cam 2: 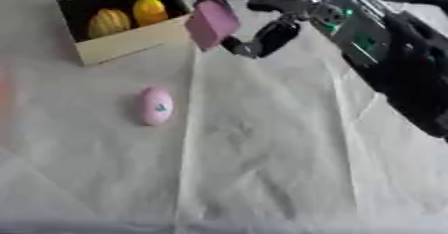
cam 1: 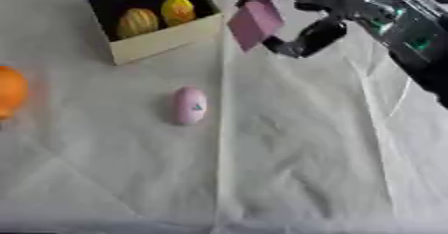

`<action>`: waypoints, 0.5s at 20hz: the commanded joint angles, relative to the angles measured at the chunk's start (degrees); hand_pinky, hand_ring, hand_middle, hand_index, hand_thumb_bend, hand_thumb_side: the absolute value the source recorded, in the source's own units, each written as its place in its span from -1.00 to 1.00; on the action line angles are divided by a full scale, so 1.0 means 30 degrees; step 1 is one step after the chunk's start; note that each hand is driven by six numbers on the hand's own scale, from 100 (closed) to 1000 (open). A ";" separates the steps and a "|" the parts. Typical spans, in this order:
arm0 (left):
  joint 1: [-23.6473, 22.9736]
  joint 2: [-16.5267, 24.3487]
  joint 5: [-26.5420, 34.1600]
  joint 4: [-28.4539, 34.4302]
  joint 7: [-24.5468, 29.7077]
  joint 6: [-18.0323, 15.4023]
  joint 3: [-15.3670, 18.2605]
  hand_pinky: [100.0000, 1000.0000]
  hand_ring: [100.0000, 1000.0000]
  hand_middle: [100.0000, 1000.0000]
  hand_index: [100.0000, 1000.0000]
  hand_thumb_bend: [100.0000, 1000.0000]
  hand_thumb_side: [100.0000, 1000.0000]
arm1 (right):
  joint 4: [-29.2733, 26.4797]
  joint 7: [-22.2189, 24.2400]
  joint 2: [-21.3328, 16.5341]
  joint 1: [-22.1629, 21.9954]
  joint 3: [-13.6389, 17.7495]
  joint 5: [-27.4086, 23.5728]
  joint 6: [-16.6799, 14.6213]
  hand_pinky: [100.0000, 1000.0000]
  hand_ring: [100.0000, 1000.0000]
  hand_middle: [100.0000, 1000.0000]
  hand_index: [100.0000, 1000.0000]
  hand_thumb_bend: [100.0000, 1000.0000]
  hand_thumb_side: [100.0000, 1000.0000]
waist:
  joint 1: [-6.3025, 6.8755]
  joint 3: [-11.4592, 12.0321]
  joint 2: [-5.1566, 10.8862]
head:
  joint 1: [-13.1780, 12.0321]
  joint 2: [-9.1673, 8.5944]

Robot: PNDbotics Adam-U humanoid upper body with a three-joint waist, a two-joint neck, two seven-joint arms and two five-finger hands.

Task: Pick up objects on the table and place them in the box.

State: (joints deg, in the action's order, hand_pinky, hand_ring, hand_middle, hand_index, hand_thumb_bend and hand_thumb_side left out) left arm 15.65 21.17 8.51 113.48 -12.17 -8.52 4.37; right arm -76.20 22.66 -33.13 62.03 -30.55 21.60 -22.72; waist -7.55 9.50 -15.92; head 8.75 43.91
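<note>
My right hand (cam 1: 302,25) comes in from the upper right and is shut on a cube-shaped pink block (cam 1: 255,22), held in the air just right of the box. The cardboard box (cam 1: 166,40) with a dark inside stands at the upper left and holds two yellow-orange ribbed objects (cam 1: 138,22) (cam 1: 178,10). A pale pink oval object (cam 1: 190,105) with a small mark lies on the white cloth left of centre. An orange round object (cam 1: 10,90) shows at the left edge. My left hand is out of view.
A wrinkled white cloth (cam 1: 297,153) covers the table, with a fold line running down the middle. My right forearm (cam 2: 385,53) crosses the upper right corner.
</note>
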 commanded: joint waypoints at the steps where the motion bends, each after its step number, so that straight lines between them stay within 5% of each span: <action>1: 0.0321 0.0340 0.0099 0.0372 0.0117 -0.0172 -0.0075 0.57 0.56 0.51 0.64 -1.00 0.19 | 0.1790 0.0714 0.1973 0.1555 0.0989 0.0262 0.1454 0.49 0.44 -0.08 0.38 -1.00 -0.90 | 0.0531 0.0184 0.0319 | 0.0680 0.0068; 10: 0.0731 0.0177 0.0334 0.0372 0.0351 -0.0259 -0.0277 0.56 0.56 0.51 0.64 -1.00 0.19 | 0.8872 -0.0838 0.7819 0.4288 0.4611 0.6952 0.2060 0.52 0.47 -0.05 0.40 -1.00 -0.90 | 0.0822 0.1185 -0.0048 | 0.1761 0.0068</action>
State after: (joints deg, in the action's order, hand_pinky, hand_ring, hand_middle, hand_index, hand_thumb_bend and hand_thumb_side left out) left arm 17.14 21.15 9.14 113.48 -11.35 -9.25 3.65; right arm -51.80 21.28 -11.06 73.36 -18.81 39.35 -16.67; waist -6.39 13.16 -16.34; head 13.73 43.91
